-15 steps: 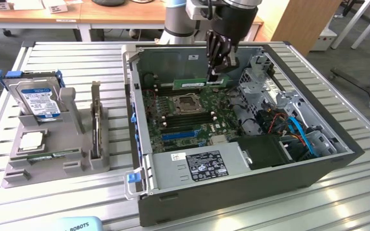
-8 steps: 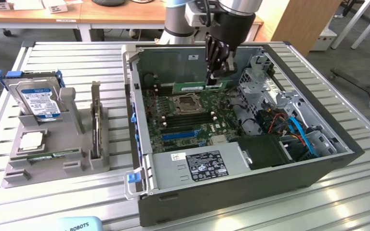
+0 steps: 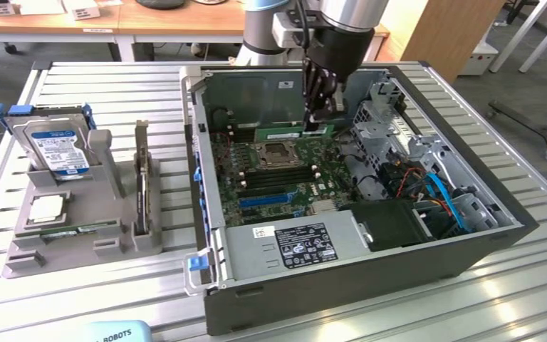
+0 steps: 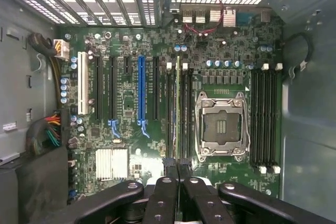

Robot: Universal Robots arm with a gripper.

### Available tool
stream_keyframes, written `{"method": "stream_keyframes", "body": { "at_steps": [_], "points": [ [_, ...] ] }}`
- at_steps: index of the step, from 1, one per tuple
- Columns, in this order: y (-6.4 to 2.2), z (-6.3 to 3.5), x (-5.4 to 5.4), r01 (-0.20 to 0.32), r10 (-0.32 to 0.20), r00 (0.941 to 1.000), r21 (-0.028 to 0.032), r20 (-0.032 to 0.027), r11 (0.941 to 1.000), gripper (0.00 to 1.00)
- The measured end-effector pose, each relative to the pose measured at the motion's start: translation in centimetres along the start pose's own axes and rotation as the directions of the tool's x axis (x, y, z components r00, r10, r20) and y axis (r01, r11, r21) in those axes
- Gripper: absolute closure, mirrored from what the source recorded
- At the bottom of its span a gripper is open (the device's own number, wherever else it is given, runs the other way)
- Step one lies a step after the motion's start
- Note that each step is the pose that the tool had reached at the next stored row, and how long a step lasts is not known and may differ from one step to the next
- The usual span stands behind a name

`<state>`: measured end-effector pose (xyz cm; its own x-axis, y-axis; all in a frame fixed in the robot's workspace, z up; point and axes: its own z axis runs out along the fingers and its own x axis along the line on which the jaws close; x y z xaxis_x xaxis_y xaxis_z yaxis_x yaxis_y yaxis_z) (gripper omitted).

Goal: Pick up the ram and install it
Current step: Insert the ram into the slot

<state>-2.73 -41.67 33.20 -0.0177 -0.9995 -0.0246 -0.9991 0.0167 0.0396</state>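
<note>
While the arm hangs inside the open computer case, the gripper has its jaws pinched nearly closed on the ram, holding its upper edge. In the exterior view the green stick sits at twelve o'clock of the processor socket, standing on edge along the memory slots. Whether it is seated cannot be told.

Robotics lab, slatted metal bench, open computer case (side panel off), wooden desks behind

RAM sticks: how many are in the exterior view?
2: the ram at the end effector; a second stick in the grey holder on the exterior view's left.
</note>
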Motion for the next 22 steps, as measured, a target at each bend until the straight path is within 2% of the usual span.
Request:
{"method": "stream_keyframes", "body": {
  "at_steps": [22],
  "points": [
    [-0.11,2.73,0.1,0.0,0.0,1.0,0.0,0.0,1.0,0.88]
  ]
}}
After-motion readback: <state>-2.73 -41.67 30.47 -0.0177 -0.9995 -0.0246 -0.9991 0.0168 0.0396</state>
